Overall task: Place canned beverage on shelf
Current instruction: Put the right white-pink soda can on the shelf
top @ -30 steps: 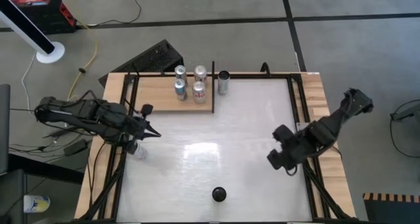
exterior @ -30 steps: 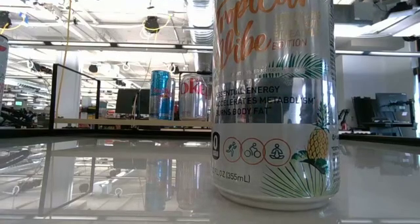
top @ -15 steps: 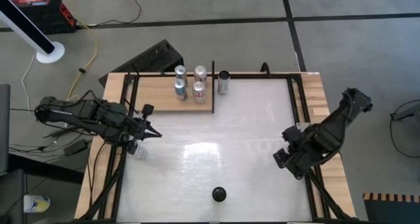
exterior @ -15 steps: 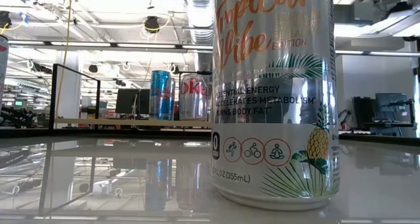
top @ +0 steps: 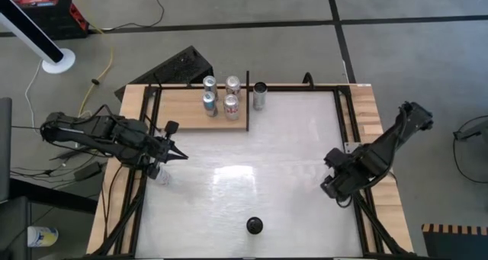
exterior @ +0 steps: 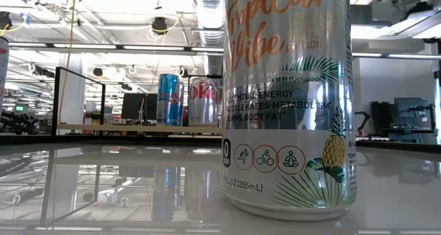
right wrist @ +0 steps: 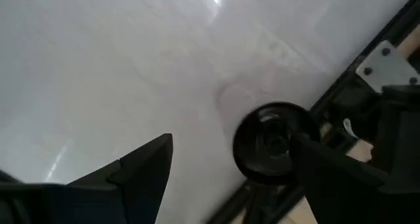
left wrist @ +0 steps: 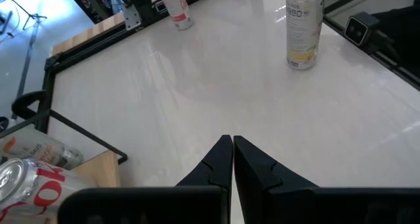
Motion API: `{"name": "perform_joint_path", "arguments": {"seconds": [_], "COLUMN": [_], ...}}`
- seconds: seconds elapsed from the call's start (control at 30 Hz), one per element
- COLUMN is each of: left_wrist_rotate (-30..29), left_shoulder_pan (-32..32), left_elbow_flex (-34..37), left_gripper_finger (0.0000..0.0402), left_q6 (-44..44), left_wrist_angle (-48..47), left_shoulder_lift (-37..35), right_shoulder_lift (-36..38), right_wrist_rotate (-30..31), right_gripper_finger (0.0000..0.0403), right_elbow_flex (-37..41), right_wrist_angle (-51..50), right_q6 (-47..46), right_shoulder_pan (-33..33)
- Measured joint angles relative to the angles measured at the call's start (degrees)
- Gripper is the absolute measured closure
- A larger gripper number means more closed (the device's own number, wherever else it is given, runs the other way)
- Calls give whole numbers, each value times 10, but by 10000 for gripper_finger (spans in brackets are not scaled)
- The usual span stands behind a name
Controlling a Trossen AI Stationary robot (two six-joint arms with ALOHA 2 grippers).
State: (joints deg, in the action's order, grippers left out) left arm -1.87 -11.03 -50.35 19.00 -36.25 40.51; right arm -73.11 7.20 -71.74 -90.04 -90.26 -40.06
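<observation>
The right gripper [top: 329, 186] hovers near the table's right edge with its two fingers [right wrist: 141, 168] spread wide and nothing between them. The canned beverage still to be shelved, a tall silver can [top: 255, 226] printed with a pineapple [exterior: 288, 97], stands upright by the table's near edge. In the right wrist view another can's dark top [right wrist: 269, 142] sits ahead of the fingers and closer to one of them than the other, not centred in the gap. A descent from here would likely bring that finger down onto the rim and tip the can, or push it towards the table's edge.

The left gripper [left wrist: 227, 159] waits at the left side, fingers pressed together, holding nothing.

The shelf [top: 185, 107] lies well beyond the right fingers at the far left corner. Four cans [top: 219, 96] already crowd its right end and a fifth [top: 260, 95] stands just off it. A carried can could knock those over if lowered too near them.
</observation>
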Motion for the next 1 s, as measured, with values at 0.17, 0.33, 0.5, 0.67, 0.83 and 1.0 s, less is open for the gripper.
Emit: {"name": "perform_joint_path", "arguments": {"seconds": [0.17, 0.33, 0.5, 0.67, 0.83, 1.0], "left_wrist_rotate": [0, 0, 0, 9, 16, 16], "left_shoulder_pan": [0, 0, 0, 0, 0, 0], "left_elbow_flex": [0, 0, 0, 0, 0, 0], "left_gripper_finger": [401, 401, 401, 401, 401, 401], "left_q6": [8, 9, 8, 0, -7, -2], "left_wrist_angle": [10, 16, 11, 6, 6, 6], "left_shoulder_lift": [0, 0, 0, 0, 0, 0], "right_shoulder_lift": [22, 60, 89, 94, 94, 94], "right_wrist_rotate": [-10, -8, 0, 2, -44, -56], "right_gripper_finger": [75, 75, 75, 75, 75, 75], "right_elbow_flex": [1, 1, 1, 8, 52, 70], "right_wrist_angle": [0, 0, 0, 1, 0, 11], "right_q6": [38, 52, 45, 44, 31, 17], "right_shoulder_pan": [23, 40, 39, 27, 19, 15]}}
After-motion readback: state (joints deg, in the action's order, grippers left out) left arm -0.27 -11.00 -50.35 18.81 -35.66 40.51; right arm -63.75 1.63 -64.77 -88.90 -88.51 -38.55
